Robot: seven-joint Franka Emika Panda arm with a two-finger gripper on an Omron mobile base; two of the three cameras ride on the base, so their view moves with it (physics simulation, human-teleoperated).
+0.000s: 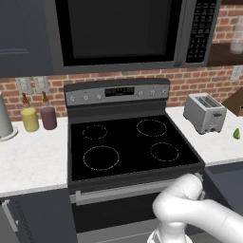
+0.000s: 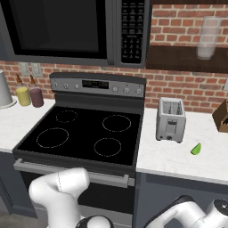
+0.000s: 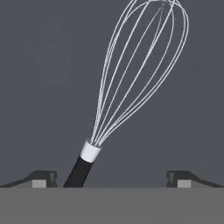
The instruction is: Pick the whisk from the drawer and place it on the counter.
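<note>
Brick backsplash ran behind a black stovetop (image 1: 130,144) with white counter (image 1: 28,161) on both sides of it, under a dark microwave (image 1: 123,31). On the left stretch, against the wall, stood a yellow jar (image 1: 29,118) and a maroon jar (image 1: 48,117) just beside each other, with a pale cylinder (image 1: 4,118) at the far edge. On the right stretch a steel toaster (image 2: 170,119) stood near the stove, a small green piece (image 2: 196,148) lay nearer the front edge, and bare white surface spread between and in front of them. The right base view also took in a wooden block (image 2: 221,116) at the far right and a clear glass (image 2: 208,38) on a dark shelf above. The arm bent low in front of the oven door (image 1: 114,209). From the hand camera, the whisk (image 3: 131,78) lay over a flat dark grey surface (image 3: 43,87), most likely the drawer floor, its long axis running from the black handle at lower left, through a white collar, up to the wire balloon at upper right. The gripper (image 3: 112,179) was spread wide, its fingertips (image 3: 43,178) well apart with the handle between them, nearer the left tip and touching neither. No drawer wall or rim could be made out around the whisk.
</note>
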